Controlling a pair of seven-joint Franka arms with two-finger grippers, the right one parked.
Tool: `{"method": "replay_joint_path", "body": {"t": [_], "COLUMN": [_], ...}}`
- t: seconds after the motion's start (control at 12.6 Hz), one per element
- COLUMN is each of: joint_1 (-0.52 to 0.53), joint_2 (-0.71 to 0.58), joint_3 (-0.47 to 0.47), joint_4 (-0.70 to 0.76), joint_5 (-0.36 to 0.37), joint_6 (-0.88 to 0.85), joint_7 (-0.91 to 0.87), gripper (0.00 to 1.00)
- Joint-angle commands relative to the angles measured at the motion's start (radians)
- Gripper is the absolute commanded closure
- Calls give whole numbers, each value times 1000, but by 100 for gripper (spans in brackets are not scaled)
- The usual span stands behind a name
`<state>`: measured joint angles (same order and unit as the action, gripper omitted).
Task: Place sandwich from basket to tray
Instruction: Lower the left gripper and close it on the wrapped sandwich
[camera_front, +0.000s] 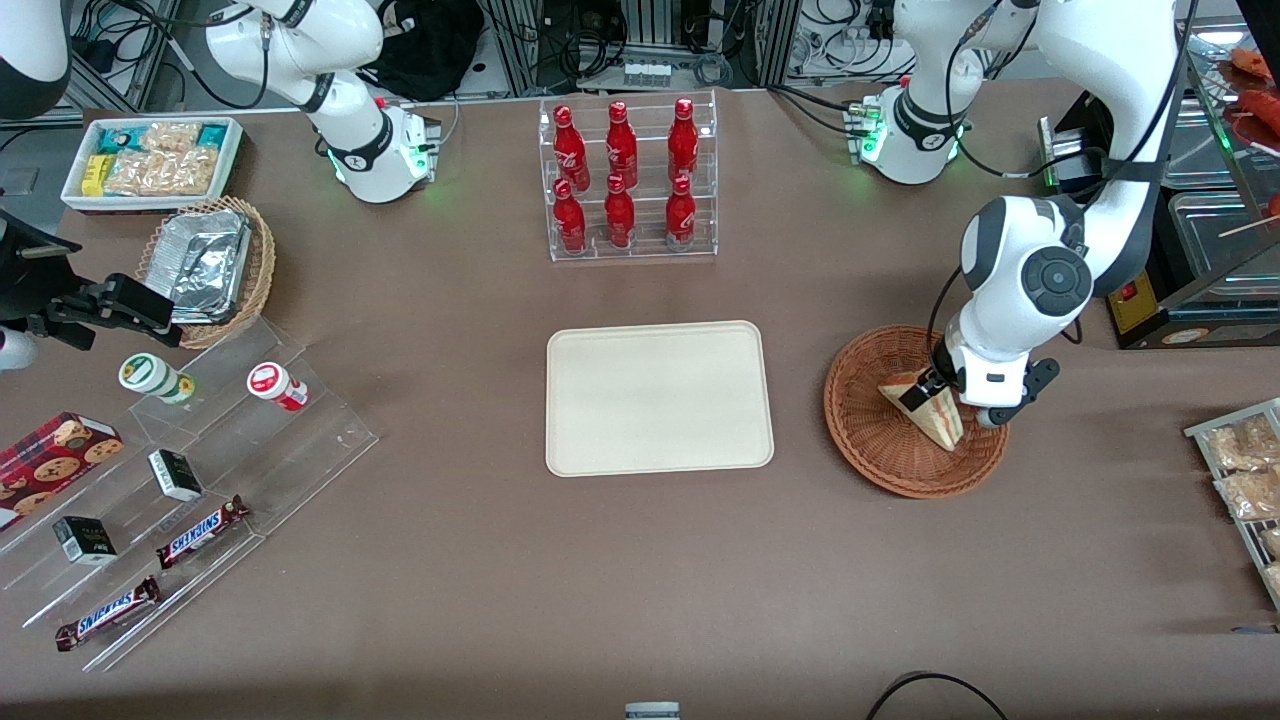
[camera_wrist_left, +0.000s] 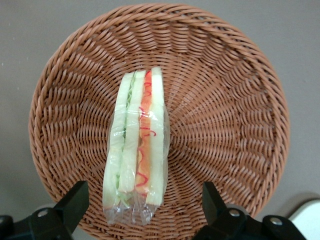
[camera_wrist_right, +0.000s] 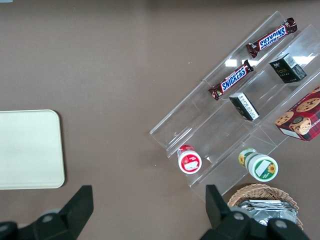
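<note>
Over the basket (camera_front: 880, 440), toward the working arm's end of the table, hovers the gripper (camera_wrist_left: 142, 207) — fingers (camera_wrist_left: 75, 200) spread wide, straddling the plastic-wrapped sandwich (camera_wrist_left: 137, 150) lying at the weave's centre. Tray (camera_front: 660, 397) bare, at the basket's nine o'clock. Legible elsewhere — "SNICKERS" on two bars (camera_front: 200, 531).

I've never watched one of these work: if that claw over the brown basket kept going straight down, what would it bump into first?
Most likely the sandwich. The gripper hangs open above the basket, one finger on each side of the wrapped wedge, so the fingers might pass alongside it and meet the weave.
</note>
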<state>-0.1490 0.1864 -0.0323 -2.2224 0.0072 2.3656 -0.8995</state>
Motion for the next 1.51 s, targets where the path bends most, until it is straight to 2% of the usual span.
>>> {"method": "replay_joint_path", "body": {"t": [0.0,0.56,0.64,0.72,0.8,0.88,1.19,1.43], "joint_1": [-1,9,8,6,8,6,-7,-87], "joint_2": [13,76,77,77,70,68,47,39], "joint_3": [8,9,9,9,9,9,2,2], "joint_4": [-3,-2,-2,0,0,4,96,187], "joint_5": [11,0,0,0,3,3,10,10], "joint_6": [23,37,37,32,27,24,-148,-323], "joint_7": [-44,-94,-114,-140,-133,-130,-125,38], "gripper": [0,3,9,38,74,86,93,94]}}
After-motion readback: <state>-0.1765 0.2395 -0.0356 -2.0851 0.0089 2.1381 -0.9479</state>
